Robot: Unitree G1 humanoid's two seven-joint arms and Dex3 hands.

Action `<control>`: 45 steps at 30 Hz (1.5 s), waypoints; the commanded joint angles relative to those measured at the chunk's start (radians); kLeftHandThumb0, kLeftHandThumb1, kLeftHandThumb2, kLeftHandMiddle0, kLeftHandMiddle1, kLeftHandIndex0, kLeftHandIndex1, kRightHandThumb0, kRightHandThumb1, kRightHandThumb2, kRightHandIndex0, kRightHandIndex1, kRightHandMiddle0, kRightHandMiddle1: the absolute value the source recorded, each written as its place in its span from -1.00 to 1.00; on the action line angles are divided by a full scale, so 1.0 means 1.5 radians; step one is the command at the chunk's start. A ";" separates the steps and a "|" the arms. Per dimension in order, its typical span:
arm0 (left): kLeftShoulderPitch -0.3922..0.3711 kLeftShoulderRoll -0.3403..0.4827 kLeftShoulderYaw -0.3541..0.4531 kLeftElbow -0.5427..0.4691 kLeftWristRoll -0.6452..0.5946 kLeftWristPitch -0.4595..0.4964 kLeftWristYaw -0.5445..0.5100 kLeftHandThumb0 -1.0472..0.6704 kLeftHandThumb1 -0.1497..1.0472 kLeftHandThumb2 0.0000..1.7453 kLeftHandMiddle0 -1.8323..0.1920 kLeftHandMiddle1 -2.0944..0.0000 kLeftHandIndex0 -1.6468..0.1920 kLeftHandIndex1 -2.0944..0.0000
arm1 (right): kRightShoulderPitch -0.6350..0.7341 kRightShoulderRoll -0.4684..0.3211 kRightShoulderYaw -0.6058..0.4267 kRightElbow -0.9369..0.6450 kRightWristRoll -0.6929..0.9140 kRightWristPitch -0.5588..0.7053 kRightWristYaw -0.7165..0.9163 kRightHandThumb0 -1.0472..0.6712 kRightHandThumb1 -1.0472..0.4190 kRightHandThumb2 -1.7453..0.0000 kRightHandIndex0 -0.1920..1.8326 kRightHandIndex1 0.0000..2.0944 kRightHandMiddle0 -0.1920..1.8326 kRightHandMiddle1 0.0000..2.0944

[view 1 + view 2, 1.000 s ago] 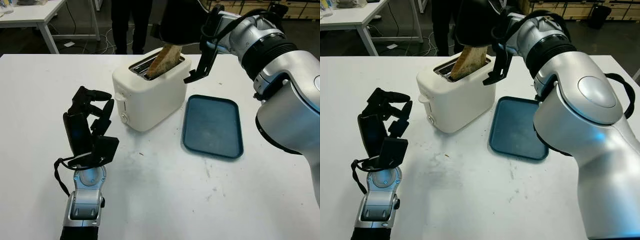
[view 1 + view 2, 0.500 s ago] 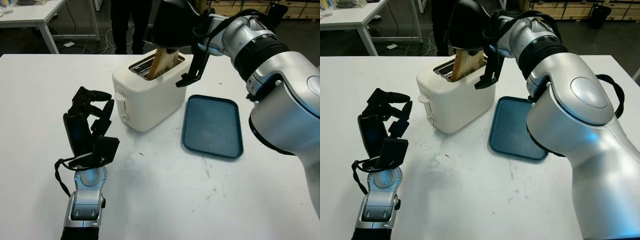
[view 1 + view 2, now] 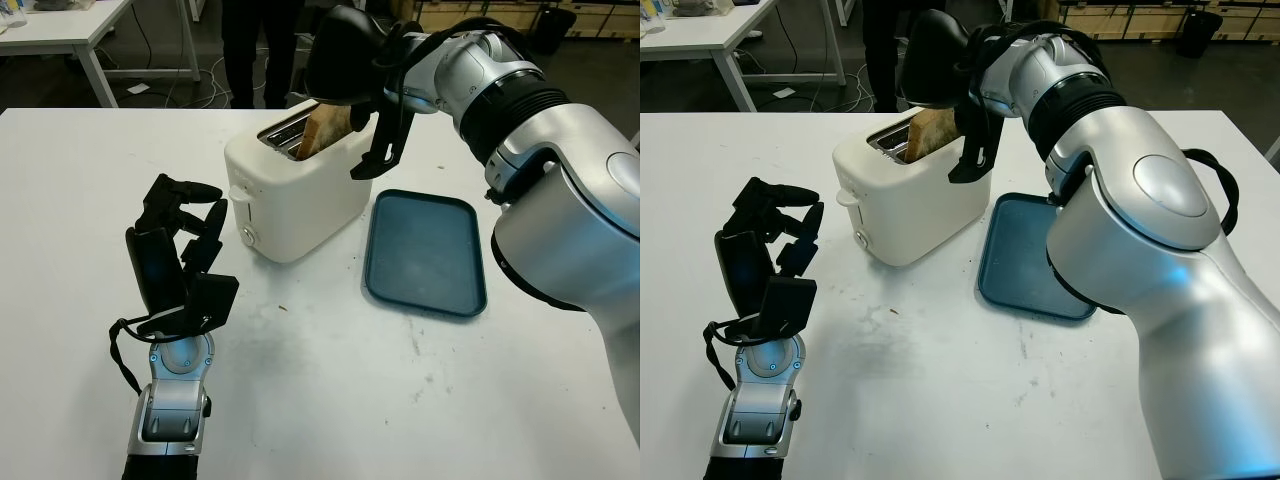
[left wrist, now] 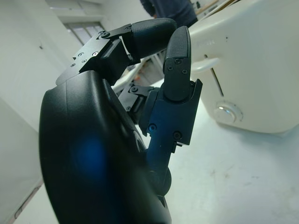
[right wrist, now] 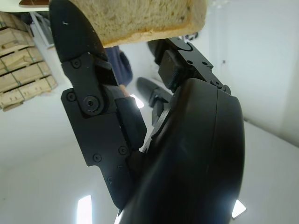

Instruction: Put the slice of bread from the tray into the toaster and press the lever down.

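Leftmost, the left robot hand [image 3: 178,250] hovers over the white counter [image 3: 320,400] near the toaster's lever side, fingers curled, holding nothing. Next stands the white two-slot plastic toaster [image 3: 295,190]. Above it, the right robot hand [image 3: 345,65] is letting go of the tan slice of bread [image 3: 325,128], partly lowered into a slot. Right of the toaster lies the dark blue rectangular tray [image 3: 425,252].

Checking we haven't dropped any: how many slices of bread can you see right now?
1. The slice of bread stands partly in the toaster slot, being released by the right hand. The tray holds none.
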 commanded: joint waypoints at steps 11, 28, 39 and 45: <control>0.003 0.005 0.003 -0.005 0.010 -0.004 0.004 -0.26 0.79 -0.80 0.05 -0.61 0.14 -0.30 | 0.042 -0.080 -0.338 -0.050 0.347 -0.109 0.039 -0.43 -0.77 0.94 -0.31 -0.29 -0.05 -0.79; -0.029 0.035 0.011 0.003 -0.010 0.004 -0.045 -0.25 0.79 -0.80 0.08 -0.53 0.11 -0.24 | 0.800 -0.040 -0.753 -0.662 1.001 0.047 0.389 -0.13 -0.83 0.42 -0.07 0.14 -0.10 -0.13; -0.038 0.034 0.011 0.001 -0.010 0.016 -0.059 -0.23 0.79 -0.80 0.06 -0.53 0.09 -0.22 | 1.037 0.021 -0.770 -0.886 0.797 0.005 0.201 -0.08 -0.83 0.64 -0.09 0.28 0.01 -0.46; -0.034 0.033 0.012 -0.002 -0.010 0.017 -0.060 -0.22 0.79 -0.78 0.08 -0.56 0.09 -0.22 | 1.088 0.101 -0.755 -0.911 0.761 -0.012 0.135 -0.10 -0.83 0.65 -0.08 0.33 0.08 -0.46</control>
